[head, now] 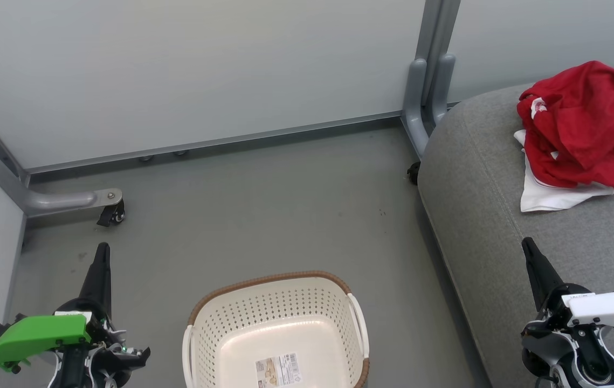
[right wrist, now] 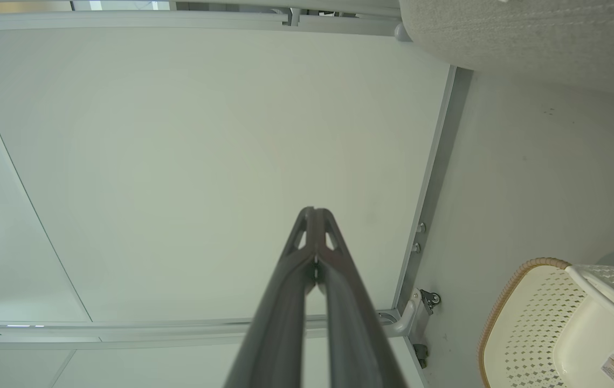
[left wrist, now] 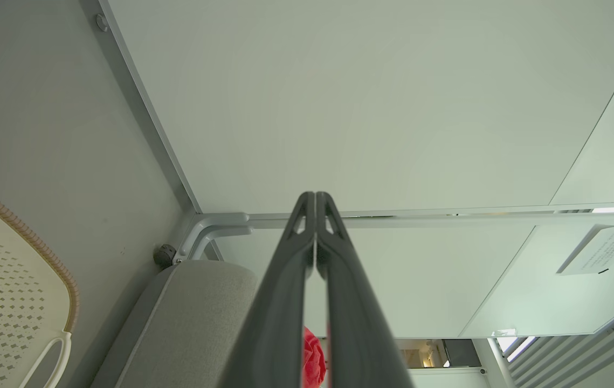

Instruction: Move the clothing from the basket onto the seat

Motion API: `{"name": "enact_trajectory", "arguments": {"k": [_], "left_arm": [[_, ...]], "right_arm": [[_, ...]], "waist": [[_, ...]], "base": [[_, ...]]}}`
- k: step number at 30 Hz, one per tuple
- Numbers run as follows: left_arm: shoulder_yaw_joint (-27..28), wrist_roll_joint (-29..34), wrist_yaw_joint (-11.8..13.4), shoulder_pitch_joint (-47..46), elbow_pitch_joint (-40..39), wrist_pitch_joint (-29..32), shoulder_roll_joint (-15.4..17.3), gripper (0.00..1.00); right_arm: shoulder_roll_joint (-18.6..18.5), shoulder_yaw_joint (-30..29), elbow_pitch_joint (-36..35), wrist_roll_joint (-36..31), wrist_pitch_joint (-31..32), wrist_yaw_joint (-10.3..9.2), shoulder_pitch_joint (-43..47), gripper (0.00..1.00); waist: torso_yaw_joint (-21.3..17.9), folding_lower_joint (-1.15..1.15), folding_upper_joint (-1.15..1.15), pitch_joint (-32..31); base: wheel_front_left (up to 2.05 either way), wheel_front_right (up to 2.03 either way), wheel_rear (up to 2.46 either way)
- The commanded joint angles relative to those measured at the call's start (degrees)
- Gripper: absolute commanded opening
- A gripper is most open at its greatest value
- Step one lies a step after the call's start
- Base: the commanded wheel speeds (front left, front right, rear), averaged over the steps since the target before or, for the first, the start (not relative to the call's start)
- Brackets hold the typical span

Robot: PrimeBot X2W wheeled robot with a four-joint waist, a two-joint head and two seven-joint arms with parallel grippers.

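Red fabric noted first: the crumpled red sports clothing (head: 581,118) with white trim lay heaped on the large grey upholstered seat (head: 479,215), at 2 o'clock in the head view. It was well apart from the small cream perforated plastic basket (head: 269,280) with a brown woven-look rim at 6 o'clock. The basket held no cloth, and a paper label (head: 278,369) showed on its bare bottom. Judged: transfer looked finished, though the heap was too bunched to tell one garment from two.

Both tools were clenched on nothing, finger pairs pressed together. The left tool (head: 103,250) pointed to 12 o'clock over the grey floor (head: 263,205), near the basket's 9 o'clock side. The right tool (head: 528,245) hung over the seat's near part.

Risks, as judged:
- A white flap (head: 549,196) spilled toward 7 o'clock from the heap. The right tool, pushed toward 12 o'clock, could snag it and drag loose cloth over the rounded edge onto the floor.
- A bump to the cushion could let the heap slide.
- The left tool, swung toward 3 o'clock, could clip the basket rim and shove it.

From the right tool the clothing lay at about 1 o'clock, near but not touching. From the left tool it lay at 2 o'clock, well apart, with floor between.
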Motion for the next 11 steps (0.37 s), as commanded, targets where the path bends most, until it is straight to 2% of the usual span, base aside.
{"name": "enact_trajectory", "arguments": {"k": [1,11], "left_arm": [[0.15,-0.11,-0.23,-0.62,-0.08,0.19,0.02,0.00],[0.15,-0.11,-0.23,-0.62,-0.08,0.19,0.02,0.00]], "right_arm": [[-0.35,0.00,0.04,0.31,-0.05,-0.06,-0.53,0.00],[-0.35,0.04,0.04,0.34,-0.10,-0.06,-0.52,0.00]], "waist": [[0.00,0.00,0.45,0.00],[0.00,0.00,0.45,0.00]], "base": [[0.00,0.00,0.00],[0.00,0.00,0.00]]}}
